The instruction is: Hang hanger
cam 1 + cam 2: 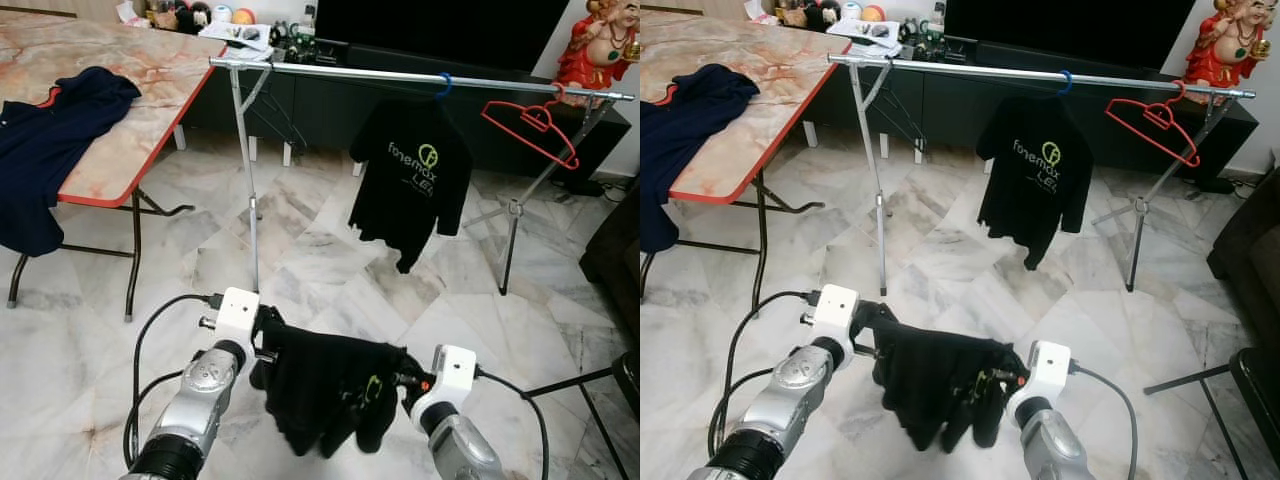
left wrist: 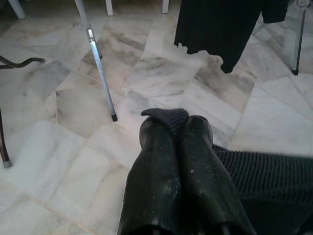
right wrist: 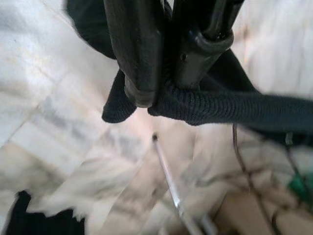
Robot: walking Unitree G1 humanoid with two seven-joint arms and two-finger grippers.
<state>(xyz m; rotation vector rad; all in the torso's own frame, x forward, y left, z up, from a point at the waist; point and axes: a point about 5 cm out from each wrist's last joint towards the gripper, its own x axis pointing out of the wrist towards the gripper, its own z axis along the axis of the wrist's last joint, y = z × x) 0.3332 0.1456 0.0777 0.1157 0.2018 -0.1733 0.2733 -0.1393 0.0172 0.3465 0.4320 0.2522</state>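
Observation:
A black shirt (image 1: 325, 385) with a small green print hangs bunched between my two grippers, low over the marble floor. My left gripper (image 2: 173, 125) is shut on a ribbed edge of it, a tuft of knit poking out at the fingertips. My right gripper (image 3: 164, 93) is shut on the ribbed band at the other side. Ahead stands a silver clothes rail (image 1: 400, 75). On it a second black shirt (image 1: 410, 180) hangs from a blue hanger (image 1: 443, 85), and an empty red hanger (image 1: 530, 125) hangs near the rail's right end.
A marble-topped folding table (image 1: 130, 150) at the left carries a navy garment (image 1: 50, 140). The rail's legs (image 1: 250, 200) stand between me and a dark TV cabinet (image 1: 330, 95). A red statue (image 1: 600, 40) is at the far right, and a black stand (image 1: 590, 400) at the near right.

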